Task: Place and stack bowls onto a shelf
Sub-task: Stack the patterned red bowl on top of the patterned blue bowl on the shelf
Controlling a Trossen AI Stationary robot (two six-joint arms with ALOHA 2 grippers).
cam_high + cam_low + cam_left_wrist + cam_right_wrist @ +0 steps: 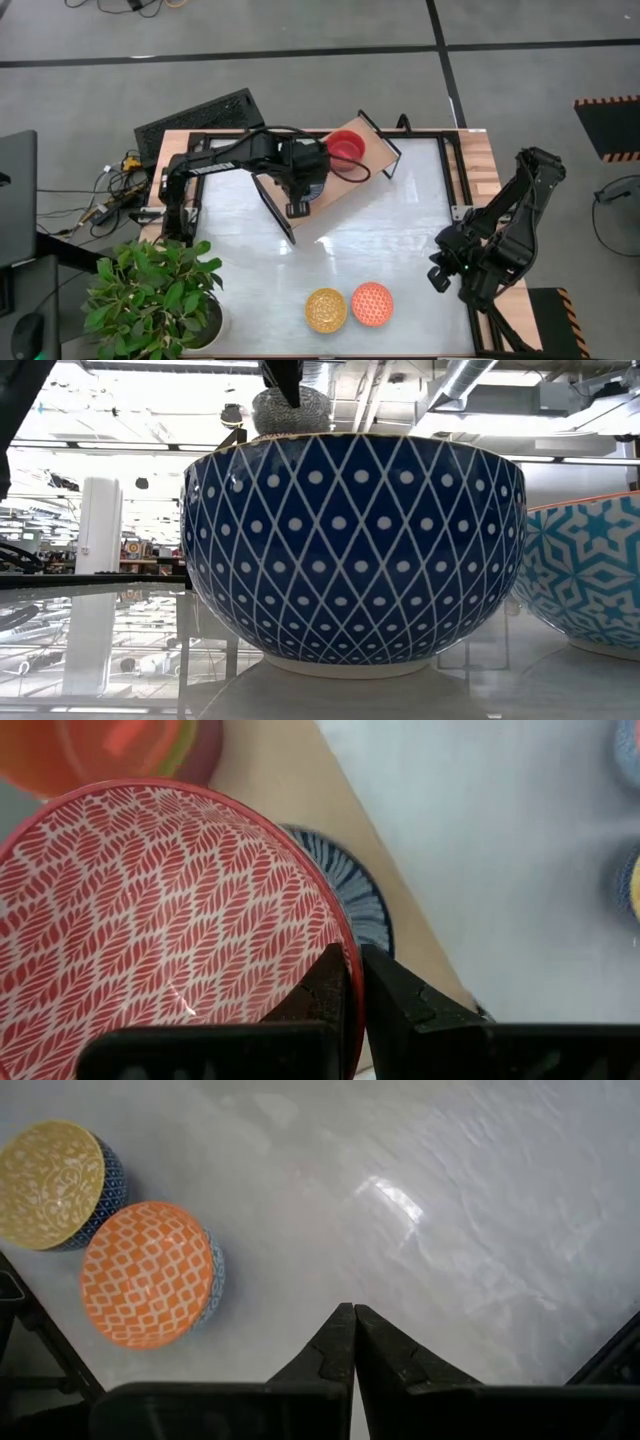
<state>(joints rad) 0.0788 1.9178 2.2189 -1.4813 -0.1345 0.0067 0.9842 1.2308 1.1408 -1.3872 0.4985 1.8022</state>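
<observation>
My left gripper (303,190) reaches over the light-wood shelf (345,185) and is shut on a pink-red patterned bowl (150,920). Under that bowl the rim of a blue striped bowl (355,895) shows on the shelf board (290,790). A plain red-orange bowl (347,147) sits farther along the shelf, and in the left wrist view (110,750) something purple shows below it. A yellow bowl (326,310) and an orange bowl (372,303) stand on the table near its front edge. My right gripper (353,1315) waits shut at the table's right side (440,275). My left gripper (352,960) pinches the pink-red bowl's rim (345,935), one finger (320,995) inside the bowl and the other (405,1005) outside it. It comes from above and the bowl sits open side up over the blue striped bowl. I cannot tell whether it rests on that bowl.
The shelf lies slantwise across the table's far middle part, with black frame ends (275,210). A potted plant (150,290) stands at the near left corner. In the low view the two near bowls, blue-white (350,550) and teal (590,580) outside, fill the foreground.
</observation>
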